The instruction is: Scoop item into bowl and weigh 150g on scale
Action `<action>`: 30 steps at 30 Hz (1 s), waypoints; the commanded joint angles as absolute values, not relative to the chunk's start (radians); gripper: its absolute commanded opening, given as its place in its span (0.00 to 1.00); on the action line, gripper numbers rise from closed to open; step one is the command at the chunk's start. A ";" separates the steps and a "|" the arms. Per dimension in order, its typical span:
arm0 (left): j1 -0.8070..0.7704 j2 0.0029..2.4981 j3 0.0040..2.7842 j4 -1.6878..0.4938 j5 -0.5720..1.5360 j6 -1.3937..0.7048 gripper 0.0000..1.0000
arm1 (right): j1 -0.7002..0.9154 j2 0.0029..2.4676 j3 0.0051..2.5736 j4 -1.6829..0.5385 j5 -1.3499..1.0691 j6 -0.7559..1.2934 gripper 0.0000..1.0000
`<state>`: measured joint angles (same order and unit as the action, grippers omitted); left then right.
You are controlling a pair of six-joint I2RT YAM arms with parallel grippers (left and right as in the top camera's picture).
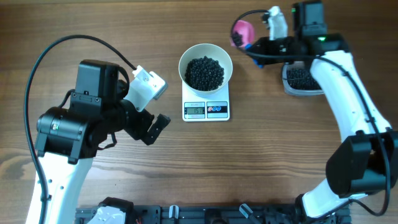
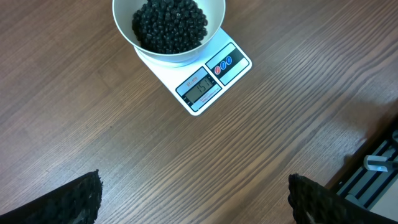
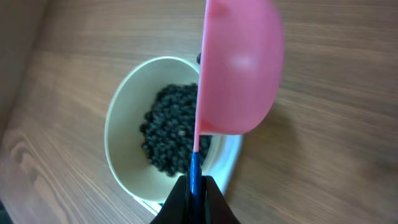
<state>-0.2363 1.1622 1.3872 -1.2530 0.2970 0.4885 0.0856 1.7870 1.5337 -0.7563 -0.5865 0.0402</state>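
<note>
Round white bowl (image 1: 185, 67) sits on small flat white square scale (image 1: 206, 110), mid wooden table (image 1: 93, 25). Bowl well filled with small round black beads (image 1: 206, 72).

Right gripper (image 1: 256, 46) clenched on handle of small pink plastic scoop (image 1: 242, 32), held in air just right of bowl, tipped sideways.

Clear plastic tub (image 1: 287, 84) at far right holds more beads.

Left gripper (image 1: 155, 126) spread wide, empty, near-left of scale.

Display digits hard to read, possibly near target.

Scooping looks mostly done. Left to do: confirm weight, top up or trim.

Left arm (image 1: 68, 134): at 8 o'clock, folded, wrist aimed toward 2 o'clock.
Left gripper (image 2: 193, 186): jaws spread wide, empty.
Right arm (image 1: 345, 93): stretched from 4 o'clock to 1 o'clock, wrist turned toward 9 o'clock.
Right gripper (image 3: 194, 186): clamped tight on scoop (image 3: 239, 68) handle.
</note>
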 commanded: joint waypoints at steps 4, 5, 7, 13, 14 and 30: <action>-0.237 1.168 1.405 -1.250 0.298 0.483 1.00 | -0.076 1.716 1.553 -0.898 -0.606 -0.053 0.04; -0.237 1.168 1.405 -1.250 0.298 0.483 1.00 | -0.114 1.710 1.553 -0.938 -0.553 -0.057 0.04; -0.237 1.168 1.405 -1.250 0.298 0.483 1.00 | -0.160 1.704 1.553 -0.996 -0.490 -0.096 0.04; -0.237 1.168 1.405 -1.250 0.298 0.483 1.00 | -0.250 1.702 1.553 -1.139 -0.118 -0.184 0.04; -0.237 1.168 1.405 -1.250 0.298 0.483 1.00 | -0.249 1.702 1.552 -1.139 -0.055 -0.184 0.04; -0.237 1.168 1.405 -1.250 0.298 0.483 1.00 | -0.128 1.702 1.546 -1.108 0.292 -0.244 0.04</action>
<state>-0.2363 1.1622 1.3872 -1.2526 0.2970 0.4885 -0.1623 1.7279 1.5349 -1.1141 0.2108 -0.1883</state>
